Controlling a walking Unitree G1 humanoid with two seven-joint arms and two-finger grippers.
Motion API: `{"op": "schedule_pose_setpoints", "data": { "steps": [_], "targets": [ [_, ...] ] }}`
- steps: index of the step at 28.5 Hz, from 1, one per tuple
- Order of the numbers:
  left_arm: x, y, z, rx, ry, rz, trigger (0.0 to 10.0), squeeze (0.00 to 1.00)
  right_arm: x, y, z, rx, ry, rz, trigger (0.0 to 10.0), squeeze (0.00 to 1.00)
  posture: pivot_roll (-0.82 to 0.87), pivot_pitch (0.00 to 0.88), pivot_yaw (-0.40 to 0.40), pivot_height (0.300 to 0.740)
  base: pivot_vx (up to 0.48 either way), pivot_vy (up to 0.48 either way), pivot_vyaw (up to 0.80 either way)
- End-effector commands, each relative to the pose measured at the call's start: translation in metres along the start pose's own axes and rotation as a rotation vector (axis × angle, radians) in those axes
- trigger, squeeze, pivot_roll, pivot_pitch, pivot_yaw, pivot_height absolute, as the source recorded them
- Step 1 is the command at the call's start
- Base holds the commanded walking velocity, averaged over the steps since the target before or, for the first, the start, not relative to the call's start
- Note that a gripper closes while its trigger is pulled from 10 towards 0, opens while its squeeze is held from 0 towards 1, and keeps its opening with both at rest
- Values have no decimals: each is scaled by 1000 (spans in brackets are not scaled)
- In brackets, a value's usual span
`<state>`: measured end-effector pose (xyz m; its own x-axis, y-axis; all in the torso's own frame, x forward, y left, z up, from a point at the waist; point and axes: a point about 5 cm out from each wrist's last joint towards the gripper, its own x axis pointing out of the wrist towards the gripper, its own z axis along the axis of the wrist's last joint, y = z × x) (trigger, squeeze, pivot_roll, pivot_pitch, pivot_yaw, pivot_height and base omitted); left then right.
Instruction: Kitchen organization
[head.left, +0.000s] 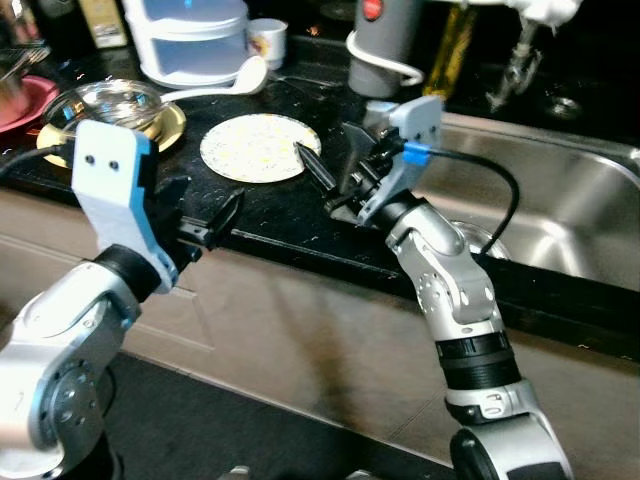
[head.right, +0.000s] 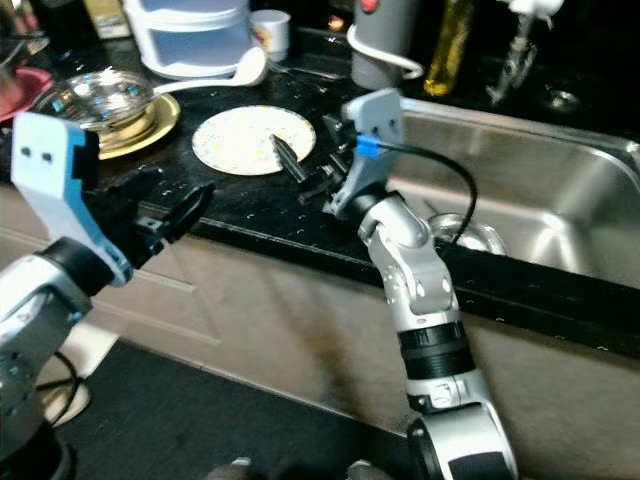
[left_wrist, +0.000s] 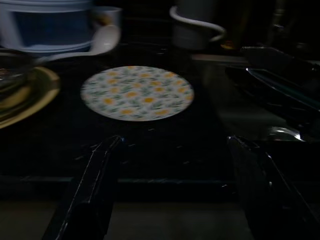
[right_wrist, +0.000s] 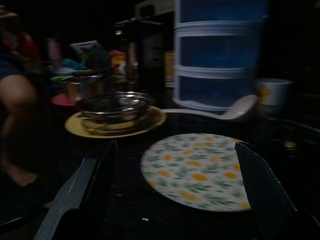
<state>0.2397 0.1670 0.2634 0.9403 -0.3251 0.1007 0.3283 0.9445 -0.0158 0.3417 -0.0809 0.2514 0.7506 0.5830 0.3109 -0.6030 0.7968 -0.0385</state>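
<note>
Plate (head.left: 260, 147), one only, round with a yellow flower print, lies flat on the black counter (head.left: 290, 225), roughly midway between the two grippers and touched by neither. Farthest left sits a red dish (head.left: 25, 100), cut off by the frame edge. Next comes one shiny steel bowl (head.left: 108, 103) resting on one yellow plate (head.left: 170, 125), just left of the flowered one. The left gripper (head.left: 215, 222) hangs at the counter's front edge, below the flowered plate, its two black fingers parted with nothing between them. Behind the dishes stands one white and blue stacked container (head.left: 190, 35), with one white ladle (head.left: 225, 85) lying before it and one small white cup (head.left: 268, 40) beside it. The right gripper (head.left: 320, 175) hovers low over the counter at the flowered plate's right rim; in the right wrist view its fingers spread wide, one on each side of the plate, holding nothing. Behind it stands one grey appliance (head.left: 385, 45) with a white cord. Farthest right, one steel sink (head.left: 570, 200) is set into the counter.
</note>
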Motion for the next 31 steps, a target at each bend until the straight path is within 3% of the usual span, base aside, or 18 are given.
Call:
{"op": "schedule_pose_setpoints", "data": {
  "steps": [1, 6, 8, 9, 13, 14, 16, 23, 27, 31],
  "targets": [
    [1, 0, -1, 5, 4, -4, 10000, 0, -2, -2, 0, -10, 11, -5, 10000, 0, 95, 65, -45, 732, 0, 0, 794],
    [1, 1, -1, 9, -3, 6, 10000, 0, -2, -1, -2, -33, 17, 1, 10000, 0, 96, 60, -48, 732, 0, 0, 466],
    [0, 5, -1, 15, -10, 26, 10000, 0, 1, 2, -3, -145, 41, 30, 10000, 0, 98, 56, -50, 732, 0, 0, 0],
    [0, 5, -1, 15, -10, 26, 10000, 0, 1, 2, -3, -145, 41, 30, 10000, 0, 98, 56, -50, 732, 0, 0, 0],
    [-1, 9, 0, 23, -17, 41, 10000, 0, 7, 12, -9, -533, 139, 171, 10000, 0, 97, 56, -54, 732, 0, 0, 0],
    [-1, 9, 0, 23, -17, 41, 10000, 0, 7, 12, -9, -533, 139, 171, 10000, 0, 97, 56, -54, 732, 0, 0, 0],
    [-2, 11, 3, 30, -28, 50, 10000, 0, 14, 14, -14, -685, 207, 206, 10000, 0, 96, 59, -55, 732, 0, 0, 0],
    [-7, 22, 8, 71, -27, 77, 10000, 0, 25, 16, -17, -794, 283, 276, 10000, 0, 105, 66, -68, 732, 0, 0, 0],
    [-14, 33, 8, 95, -5, 118, 10000, 0, 35, 18, -18, -933, 355, 365, 10000, 0, 109, 70, -78, 732, 0, 0, 0],
    [-16, 34, 7, 93, -1, 126, 10000, 0, 43, 18, -17, -985, 386, 386, 10000, 0, 111, 72, -88, 732, 0, 0, 0]
  ]
}}
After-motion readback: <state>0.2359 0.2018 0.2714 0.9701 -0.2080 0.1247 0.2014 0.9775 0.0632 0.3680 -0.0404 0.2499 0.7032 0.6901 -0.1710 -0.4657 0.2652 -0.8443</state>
